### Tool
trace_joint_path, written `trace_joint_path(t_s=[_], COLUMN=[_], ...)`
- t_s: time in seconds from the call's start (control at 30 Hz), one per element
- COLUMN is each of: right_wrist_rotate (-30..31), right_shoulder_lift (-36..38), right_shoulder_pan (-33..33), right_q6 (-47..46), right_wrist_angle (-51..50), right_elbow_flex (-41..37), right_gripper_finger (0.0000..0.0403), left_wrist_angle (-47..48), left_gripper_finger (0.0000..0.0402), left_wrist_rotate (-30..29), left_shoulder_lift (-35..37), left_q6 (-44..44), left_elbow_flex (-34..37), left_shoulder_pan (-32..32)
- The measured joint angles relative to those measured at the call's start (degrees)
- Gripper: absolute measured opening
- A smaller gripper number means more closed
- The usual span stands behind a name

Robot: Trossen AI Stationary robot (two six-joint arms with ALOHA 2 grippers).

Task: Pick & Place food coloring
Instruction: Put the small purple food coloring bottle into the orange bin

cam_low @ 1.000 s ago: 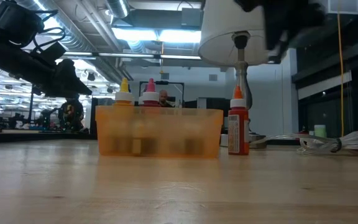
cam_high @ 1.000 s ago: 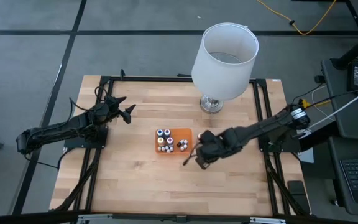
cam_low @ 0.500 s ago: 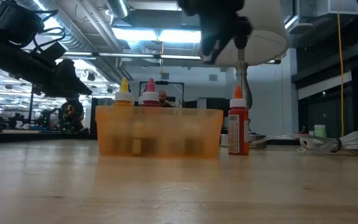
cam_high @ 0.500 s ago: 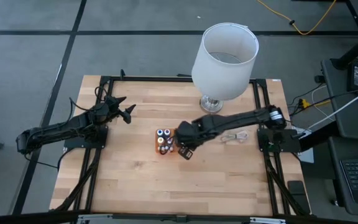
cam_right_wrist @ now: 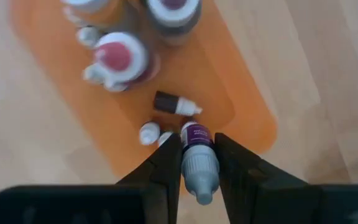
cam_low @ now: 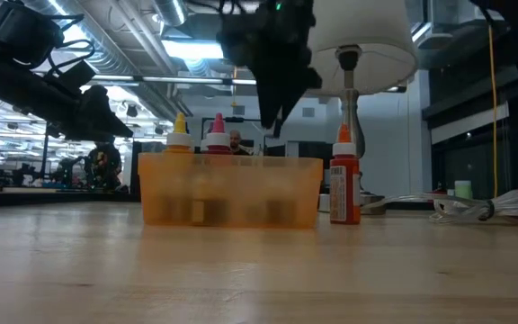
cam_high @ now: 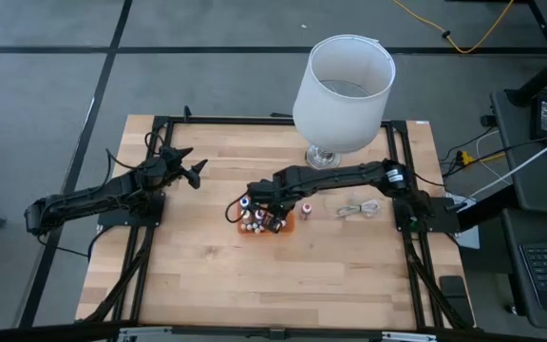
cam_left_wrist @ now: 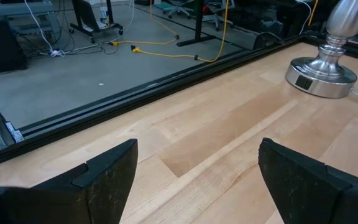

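The orange tray point(cam_high: 284, 201) sits mid-table and holds several tiny food coloring bottles point(cam_right_wrist: 118, 57) with pale caps. Some stand and some lie on the tray floor. My right gripper point(cam_high: 271, 222) hangs over the tray's near side, shut on one small purple-labelled bottle point(cam_right_wrist: 197, 151). In the low view it shows above the tray point(cam_low: 230, 191) as a dark shape point(cam_low: 272, 63). One red bottle point(cam_high: 306, 210) stands upright on the wood just right of the tray. My left gripper point(cam_left_wrist: 197, 162) is open and waits over the table's left part point(cam_high: 194, 169). My right gripper pinches the purple-labelled bottle between its two fingers point(cam_right_wrist: 167, 163), which meet its sides around the shoulder and pale cap point(cam_right_wrist: 199, 176). The fingers point down from above. The bottle is lifted clear over the tray, cap end toward the wrist, label end point(cam_right_wrist: 196, 133) downward.
A lamp with a white shade point(cam_high: 342, 81) and chrome base point(cam_high: 322, 158) stands at the far edge, right of centre. A coiled white cable point(cam_high: 356, 207) lies right of the red bottle. Black frame rails point(cam_high: 150, 237) run along the table's sides. Bare wood lies near the front.
My right gripper has swung from the wood right of the tray toward the table's left and now hangs over the tray. The standing red bottle, which the arm partly covered before, shows fully. My left arm has kept still.
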State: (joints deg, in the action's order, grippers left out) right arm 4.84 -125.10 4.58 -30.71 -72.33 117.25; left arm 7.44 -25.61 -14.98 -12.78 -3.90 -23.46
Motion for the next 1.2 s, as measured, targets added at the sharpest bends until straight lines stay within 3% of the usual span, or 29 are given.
trace_joint_path(t_s=[0.83, 1.2], right_wrist_rotate=[0.0, 3.2], right_shoulder_lift=[-10.1, -11.3], right_shoulder_pan=[-2.4, -2.8], right_q6=[2.6, 2.3], right_wrist_angle=[3.9, 3.9], right_elbow_flex=[-0.3, -0.4], right_gripper_finger=[0.0090, 0.0090], left_wrist_angle=[0.0, 0.0], left_gripper_finger=[0.0324, 0.0322], left_wrist_rotate=[0.0, 0.0], left_shoulder_lift=[0.0, 0.0], left_q6=[0.0, 0.0], left_elbow_flex=[0.0, 0.0], left_shoulder_pan=[0.0, 0.0])
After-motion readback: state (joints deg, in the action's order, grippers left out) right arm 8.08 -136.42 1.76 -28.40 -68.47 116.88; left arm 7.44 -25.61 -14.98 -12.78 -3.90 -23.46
